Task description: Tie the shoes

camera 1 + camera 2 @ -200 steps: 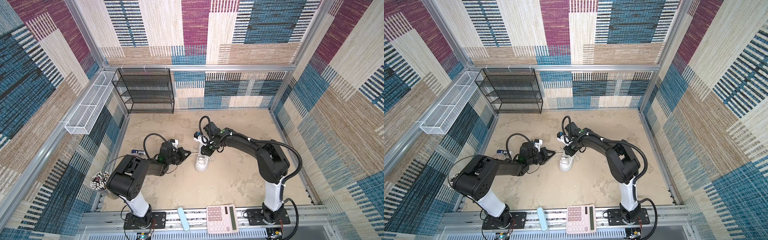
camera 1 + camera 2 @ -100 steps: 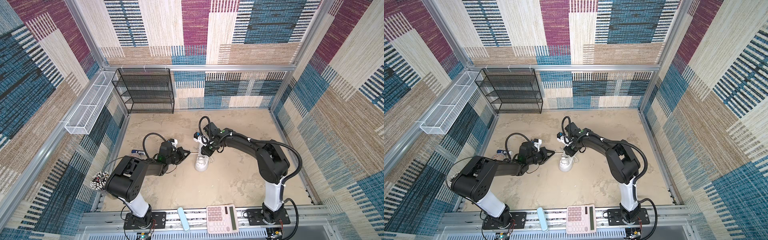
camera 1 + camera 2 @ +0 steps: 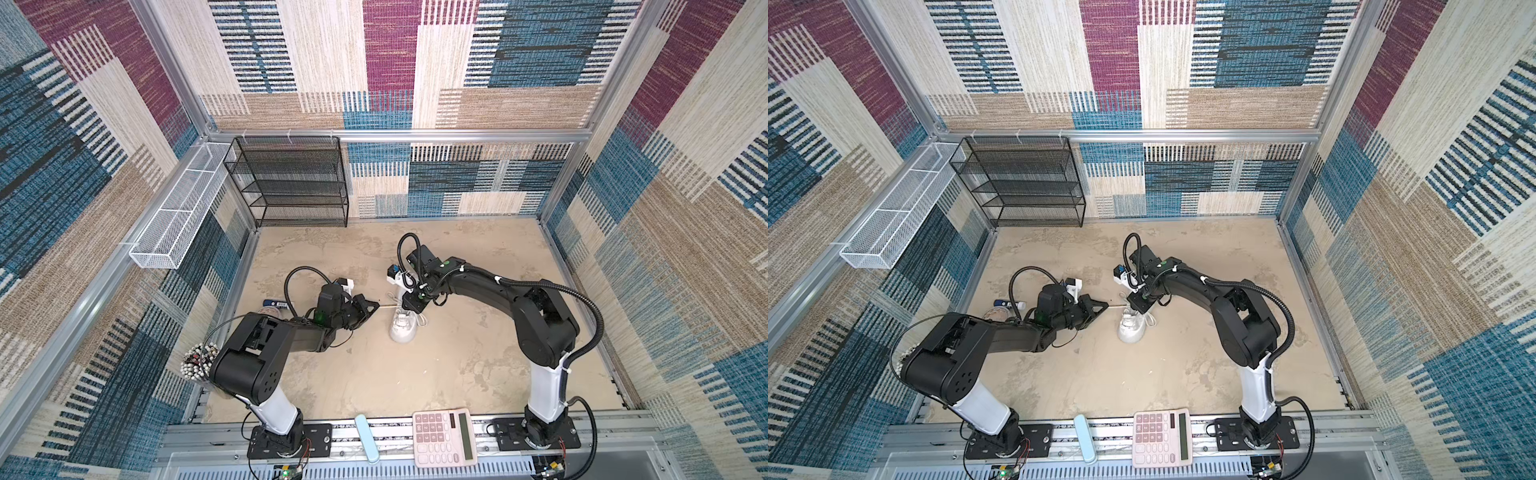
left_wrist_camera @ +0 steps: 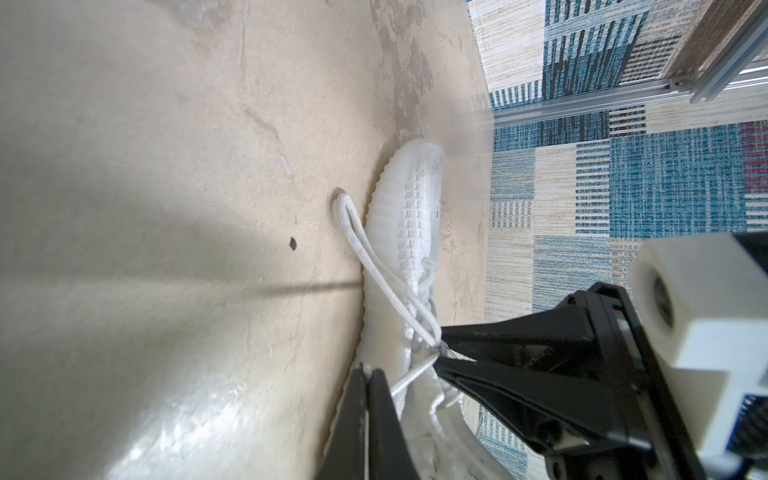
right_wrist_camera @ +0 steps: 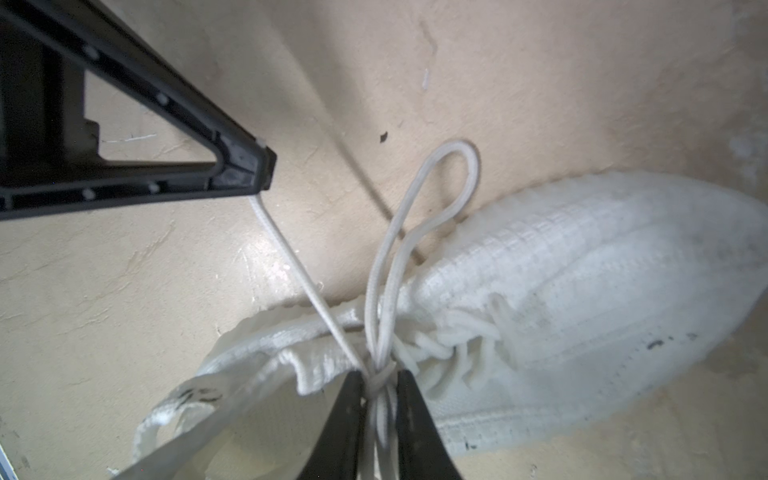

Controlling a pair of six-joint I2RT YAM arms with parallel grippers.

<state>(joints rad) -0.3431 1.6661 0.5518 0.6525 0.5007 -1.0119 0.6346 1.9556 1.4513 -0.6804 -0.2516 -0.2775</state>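
The white shoe (image 3: 402,330) (image 3: 1133,330) lies mid-floor, toe toward the front. My left gripper (image 3: 376,306) (image 3: 1106,307) is to its left, shut on the end of one lace (image 5: 299,266) that runs taut to the knot. In the left wrist view that gripper (image 4: 368,374) pinches the thin lace end. My right gripper (image 3: 412,306) (image 3: 1138,305) (image 5: 378,382) hangs over the shoe's opening, shut on the lace strands at the knot. A lace loop (image 5: 436,199) (image 4: 361,249) lies on the floor beside the shoe (image 5: 582,299) (image 4: 415,216).
A black wire shelf (image 3: 291,183) stands at the back left, with a white wire basket (image 3: 178,212) on the left wall. A cup of pens (image 3: 197,361) is behind the left arm. A pink calculator (image 3: 444,436) and a pale blue case (image 3: 366,436) lie on the front rail.
The right gripper's jaws have narrowed a little around the laces at the knot. Both arms and the shoe have hardly shifted.
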